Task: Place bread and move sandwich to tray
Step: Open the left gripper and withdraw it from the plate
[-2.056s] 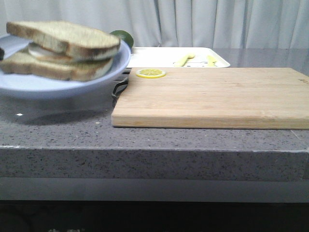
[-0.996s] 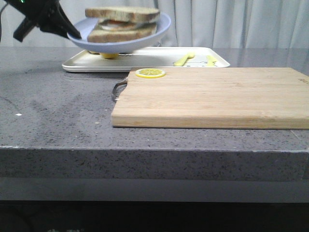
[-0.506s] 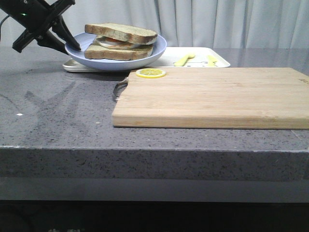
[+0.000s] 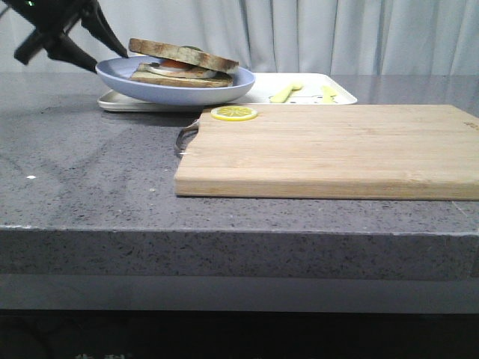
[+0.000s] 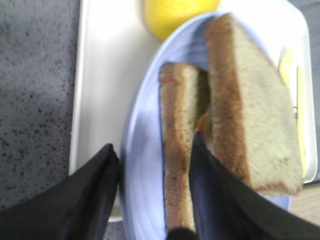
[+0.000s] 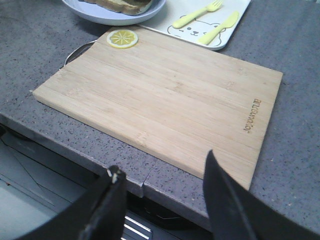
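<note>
My left gripper point(image 4: 107, 60) is open around the near left rim of the pale blue plate point(image 4: 224, 88), which tilts low over the left end of the white tray point(image 4: 258, 91). On the plate the plain bread point(image 4: 183, 54) lies on top of the sandwich point(image 4: 176, 76), with white and orange egg showing between them. In the left wrist view the gripper point(image 5: 152, 160) is open around the plate's rim, one finger against the lower slice point(image 5: 175, 130), with the bread point(image 5: 250, 110) beside it and the tray point(image 5: 100, 75) beneath. My right gripper point(image 6: 162, 172) is open and empty above the table's front edge.
A wooden cutting board point(image 4: 329, 149) fills the middle and right of the table, with a lemon slice point(image 4: 233, 113) at its far left corner. A yellow fork point(image 6: 197, 14) and knife point(image 6: 220, 27) lie on the tray's right part. A yellow fruit point(image 5: 175, 12) sits on the tray beyond the plate.
My left gripper carried the plate with the stacked bread from near the camera back to the tray. Over the last second it sank and tilted, its right side lower.
</note>
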Tool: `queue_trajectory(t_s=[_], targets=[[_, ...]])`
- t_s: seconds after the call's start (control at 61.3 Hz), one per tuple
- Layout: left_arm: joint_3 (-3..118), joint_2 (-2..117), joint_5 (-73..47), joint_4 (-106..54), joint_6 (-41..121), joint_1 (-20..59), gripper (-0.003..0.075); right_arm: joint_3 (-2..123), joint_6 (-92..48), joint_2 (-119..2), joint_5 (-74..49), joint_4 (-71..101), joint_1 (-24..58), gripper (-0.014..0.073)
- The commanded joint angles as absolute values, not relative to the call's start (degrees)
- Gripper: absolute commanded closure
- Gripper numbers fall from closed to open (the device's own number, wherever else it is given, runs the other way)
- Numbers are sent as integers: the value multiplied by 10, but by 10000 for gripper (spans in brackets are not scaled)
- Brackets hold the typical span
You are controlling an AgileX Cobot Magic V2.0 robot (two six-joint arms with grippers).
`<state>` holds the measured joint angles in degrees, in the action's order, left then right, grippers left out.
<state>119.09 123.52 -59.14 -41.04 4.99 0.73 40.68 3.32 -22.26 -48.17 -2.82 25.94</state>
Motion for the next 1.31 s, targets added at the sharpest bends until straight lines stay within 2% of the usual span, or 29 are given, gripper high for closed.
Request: queue_trajectory(t_s=[0.0, 0.457, 0.62, 0.8, 1.061, 1.289], targets=[[1209, 1166, -575, -401, 53, 10, 389, 420, 32, -225, -437, -34, 256, 211], [1209, 1008, -567, -233, 53, 10, 395, 420, 32, -225, -437, -34, 256, 211], [1169, 922, -573, -183, 68, 20, 395, 420, 32, -225, -437, -34, 256, 211], [1042, 801, -530, -99, 68, 67, 395, 420, 32, -225, -437, -34, 256, 211], [800, 638, -430, -78, 103, 155, 395, 420, 32, -225, -437, -34, 256, 211], [613, 502, -417, -50, 103, 211, 395, 420, 32, -225, -437, -34, 256, 211]])
